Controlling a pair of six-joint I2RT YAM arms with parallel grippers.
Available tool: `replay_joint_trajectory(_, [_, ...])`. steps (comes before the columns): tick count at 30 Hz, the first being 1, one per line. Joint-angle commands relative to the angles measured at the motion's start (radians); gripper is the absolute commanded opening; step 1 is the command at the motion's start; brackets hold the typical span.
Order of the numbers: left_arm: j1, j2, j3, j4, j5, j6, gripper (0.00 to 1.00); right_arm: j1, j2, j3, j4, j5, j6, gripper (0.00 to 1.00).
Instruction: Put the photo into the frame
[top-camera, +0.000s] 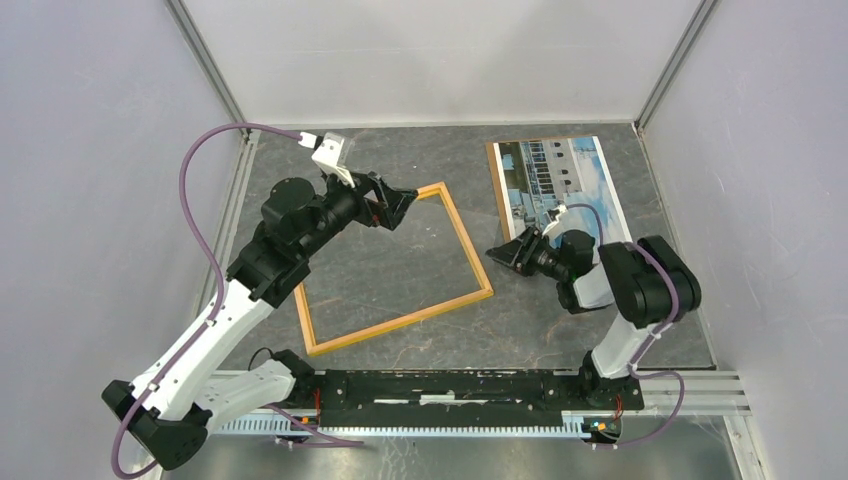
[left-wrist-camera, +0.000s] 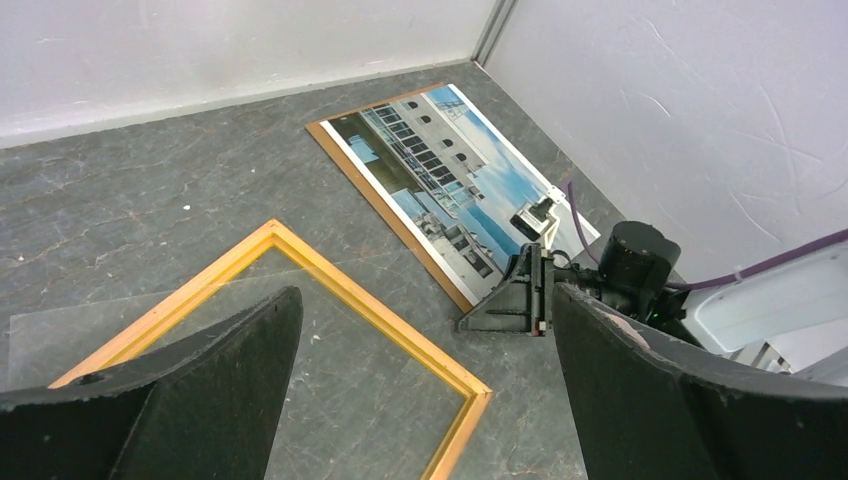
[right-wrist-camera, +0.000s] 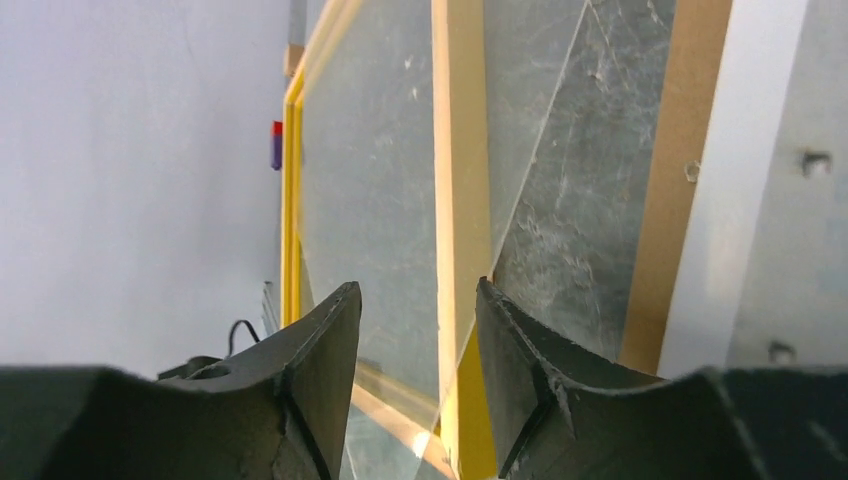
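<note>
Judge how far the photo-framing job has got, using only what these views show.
Done: nothing; the photo lies on the brown board, apart from the frame. In hand: the right gripper sits low between them, nothing visibly held; the left gripper hovers open over the frame's far corner. Left: lifting the photo into the frame.

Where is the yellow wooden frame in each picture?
Top external: the light orange-yellow wooden rectangular frame lies flat in the middle.
Left wrist: lower left, one corner near the bottom centre.
Right wrist: one bar runs up the middle.
Shared landmark: the dark grey stone-patterned tabletop under it.
</note>
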Motion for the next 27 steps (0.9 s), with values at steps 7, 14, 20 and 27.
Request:
replay_joint_trajectory(7, [0.042, 0.011, -0.003, 0.050, 0.040, -0.050, 1.00, 0.039, 0.166, 0.109, 0.259, 0.017, 0.110, 0.50])
replay_joint_trajectory(14, [0.048, 0.013, -0.003, 0.053, 0.049, -0.057, 1.00, 0.010, 0.054, 0.076, 0.056, 0.009, -0.029, 0.56])
replay_joint_trajectory(20, [0.051, 0.009, -0.004, 0.058, 0.065, -0.072, 1.00, -0.014, -0.041, 0.057, -0.171, 0.046, -0.191, 0.60])
replay_joint_trajectory(27, [0.053, 0.000, -0.009, 0.063, 0.071, -0.079, 1.00, 0.008, 0.005, 0.067, -0.139, 0.080, -0.187, 0.59])
